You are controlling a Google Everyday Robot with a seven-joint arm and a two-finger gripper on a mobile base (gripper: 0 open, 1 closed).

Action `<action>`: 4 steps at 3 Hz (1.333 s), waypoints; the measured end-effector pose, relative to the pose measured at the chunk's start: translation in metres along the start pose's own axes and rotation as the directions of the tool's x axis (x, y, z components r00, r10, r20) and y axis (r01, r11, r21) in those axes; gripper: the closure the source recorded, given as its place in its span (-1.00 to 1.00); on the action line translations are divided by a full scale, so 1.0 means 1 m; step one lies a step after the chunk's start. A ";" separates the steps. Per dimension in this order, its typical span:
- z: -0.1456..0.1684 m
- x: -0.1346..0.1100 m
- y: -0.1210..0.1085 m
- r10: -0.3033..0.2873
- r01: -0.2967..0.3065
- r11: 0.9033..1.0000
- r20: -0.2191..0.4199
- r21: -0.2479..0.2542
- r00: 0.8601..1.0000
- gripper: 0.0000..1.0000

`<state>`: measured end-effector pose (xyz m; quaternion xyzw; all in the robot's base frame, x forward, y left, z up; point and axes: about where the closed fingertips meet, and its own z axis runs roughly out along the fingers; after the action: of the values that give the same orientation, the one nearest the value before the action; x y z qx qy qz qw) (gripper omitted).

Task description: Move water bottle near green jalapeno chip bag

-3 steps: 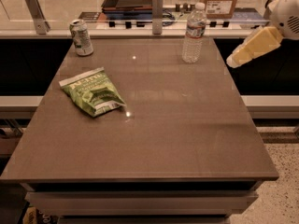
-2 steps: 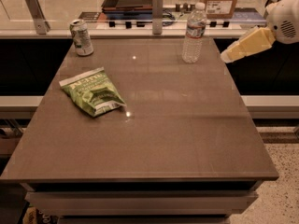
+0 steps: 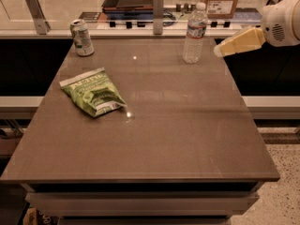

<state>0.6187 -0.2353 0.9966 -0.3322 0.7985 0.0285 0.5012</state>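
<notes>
The tall clear ribbed plastic water bottle with a white cap and white label band (image 3: 195, 34) stands upright at the far right of the brown table (image 3: 178, 125). It is well apart from the crumpled light-green foil jalapeno chip bag (image 3: 93, 93), which lies flat at the left. The bottle is probably fairly light, with thin walls that give when squeezed and a smooth, slippery skin, and it is tall enough to tip. A hold across the ribbed body just below the label looks soundest. The cream-coloured gripper (image 3: 219, 50) hovers just right of the bottle, apart from it; whether it is spread or closed cannot be told.
</notes>
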 end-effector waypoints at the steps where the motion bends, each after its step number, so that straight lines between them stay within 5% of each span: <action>1: 0.013 -0.010 -0.008 0.011 -0.011 1.000 0.034 0.011 0.999 -1.00; 4: 0.086 -0.036 -0.024 0.103 -0.098 0.994 0.161 -0.039 0.981 -1.00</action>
<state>0.7088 -0.2036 0.9904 -0.2955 0.7701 0.0932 0.5576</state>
